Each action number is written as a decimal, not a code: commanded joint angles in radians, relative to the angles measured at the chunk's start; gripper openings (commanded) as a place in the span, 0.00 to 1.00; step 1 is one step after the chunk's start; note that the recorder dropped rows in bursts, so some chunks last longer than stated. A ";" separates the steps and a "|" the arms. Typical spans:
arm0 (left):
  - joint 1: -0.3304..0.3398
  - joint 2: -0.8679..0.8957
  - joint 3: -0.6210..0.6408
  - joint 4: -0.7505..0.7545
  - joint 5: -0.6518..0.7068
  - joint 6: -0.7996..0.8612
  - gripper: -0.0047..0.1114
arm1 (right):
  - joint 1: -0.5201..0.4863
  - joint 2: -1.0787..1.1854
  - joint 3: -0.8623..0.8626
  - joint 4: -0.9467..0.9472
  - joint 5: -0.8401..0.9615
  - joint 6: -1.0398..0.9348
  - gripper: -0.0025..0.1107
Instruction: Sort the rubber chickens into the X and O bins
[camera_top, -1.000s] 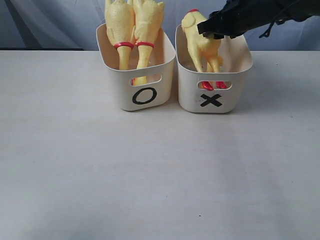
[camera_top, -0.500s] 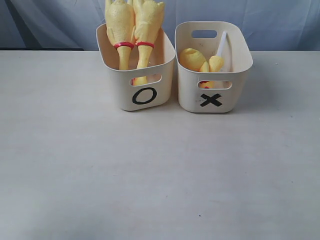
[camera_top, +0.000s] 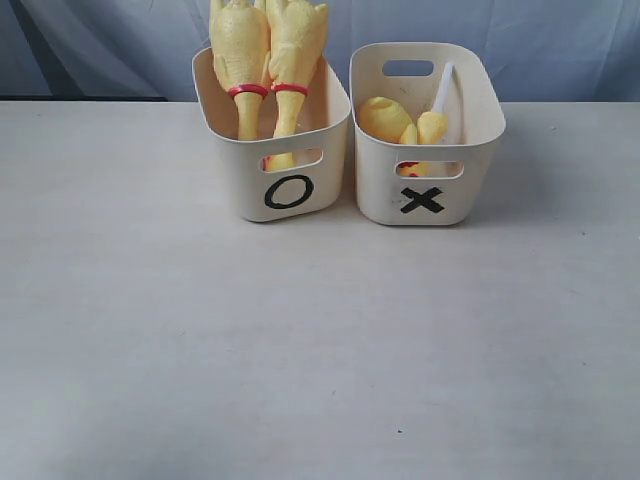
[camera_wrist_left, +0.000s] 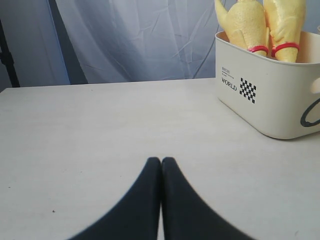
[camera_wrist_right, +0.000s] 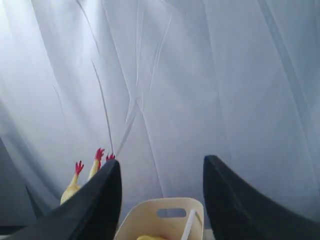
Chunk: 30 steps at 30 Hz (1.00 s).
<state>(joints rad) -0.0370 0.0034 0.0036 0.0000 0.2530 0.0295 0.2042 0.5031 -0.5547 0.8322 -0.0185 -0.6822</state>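
Observation:
Two long-necked rubber chickens (camera_top: 267, 62) stand head-down in the O bin (camera_top: 288, 190), their red neck bands showing; the left wrist view shows these chickens (camera_wrist_left: 260, 27) and that bin (camera_wrist_left: 270, 100) too. A small rubber chicken lies in the X bin (camera_top: 424, 200). My left gripper (camera_wrist_left: 161, 161) is shut and empty, low over the table, left of the O bin. Raised in front of the X bin (camera_wrist_right: 170, 215), my right gripper (camera_wrist_right: 161, 167) is open and holds nothing. Neither gripper shows in the exterior view.
A white stick (camera_top: 442, 88) leans inside the X bin. A pale curtain (camera_wrist_right: 175, 75) hangs behind the table (camera_top: 300, 350). Red chicken feet (camera_wrist_right: 95, 160) poke up beside my right fingers.
One second ago my right arm was over the X bin holding the small chicken upright. The chicken now lies in the bin, and the arm has left the exterior view.

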 joint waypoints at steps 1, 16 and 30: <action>-0.006 -0.003 -0.004 0.000 -0.014 0.000 0.04 | -0.006 -0.070 0.080 0.008 0.058 0.004 0.45; -0.006 -0.003 -0.004 0.000 -0.014 0.000 0.04 | -0.006 -0.389 0.127 -0.076 0.193 0.002 0.45; -0.006 -0.003 -0.004 0.000 -0.014 0.000 0.04 | -0.045 -0.503 0.439 -0.419 0.178 0.277 0.45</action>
<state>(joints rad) -0.0370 0.0034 0.0036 0.0000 0.2523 0.0295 0.1973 0.0141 -0.1654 0.4554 0.1895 -0.4854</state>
